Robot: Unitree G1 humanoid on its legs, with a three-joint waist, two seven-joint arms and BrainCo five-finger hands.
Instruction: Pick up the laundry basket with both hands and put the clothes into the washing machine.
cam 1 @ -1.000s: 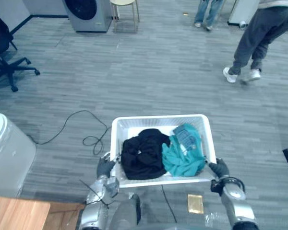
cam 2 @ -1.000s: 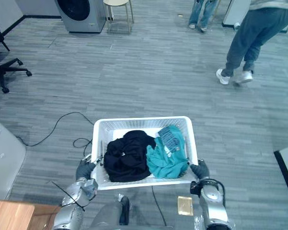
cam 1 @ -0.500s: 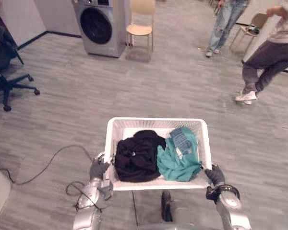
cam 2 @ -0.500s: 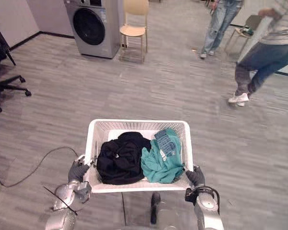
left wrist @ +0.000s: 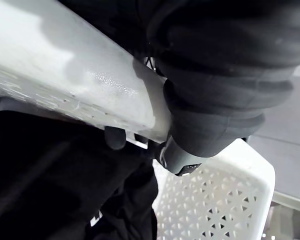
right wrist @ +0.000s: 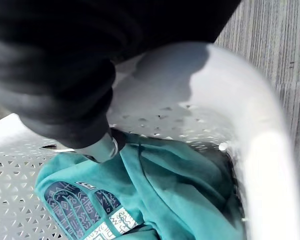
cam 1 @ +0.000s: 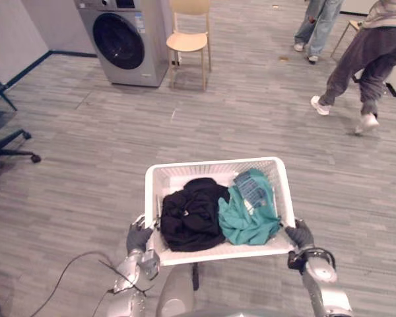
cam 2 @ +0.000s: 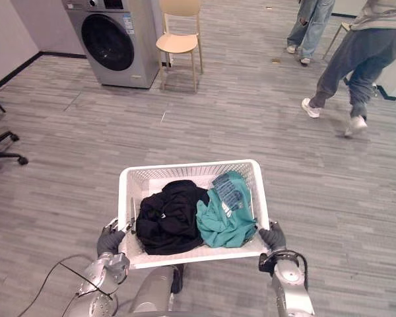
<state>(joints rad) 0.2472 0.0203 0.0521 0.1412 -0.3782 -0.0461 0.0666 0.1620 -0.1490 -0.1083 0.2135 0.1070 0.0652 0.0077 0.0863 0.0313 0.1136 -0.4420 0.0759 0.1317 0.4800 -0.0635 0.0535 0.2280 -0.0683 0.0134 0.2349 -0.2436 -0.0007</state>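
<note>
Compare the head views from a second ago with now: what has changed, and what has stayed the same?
The whole view shifted: the camera moved, so the washing machine and chair show more fully. The nearer person has taken a step. Unchanged: left hand and right hand grip the laundry basket, black garment beside teal garment inside.

laundry basket (cam 1: 214,164): white, perforated, rectangular; held level above the floor.
black garment (cam 1: 190,214): bunched in the basket's left half.
teal garment (cam 1: 247,214): printed, crumpled in the right half, touching the black.
washing machine (cam 1: 122,39): grey, round door closed, well apart.
</note>
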